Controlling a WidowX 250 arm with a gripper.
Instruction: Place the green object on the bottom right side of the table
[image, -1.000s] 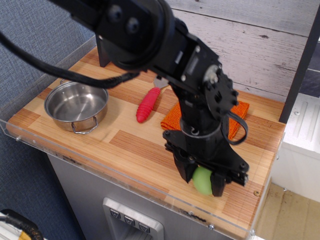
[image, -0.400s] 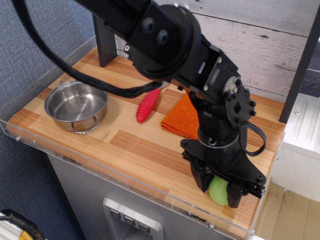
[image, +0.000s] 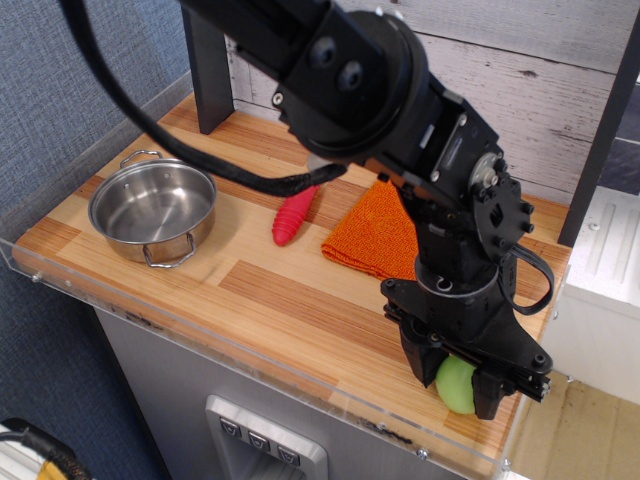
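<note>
Between fingers of hand (image: 452, 384): green object (image: 458, 385), clamped, near table (image: 260, 290) corner.

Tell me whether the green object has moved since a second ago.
Yes. The green object, held in the gripper, shifted right, farther from the orange cloth.

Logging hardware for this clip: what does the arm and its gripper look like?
The arm is all matte black, with bulky rounded joint housings showing round bolt heads and recessed screws. A thick black cable loops from it across the left side. The gripper is black too, with two blocky fingers. No markings are legible.
</note>
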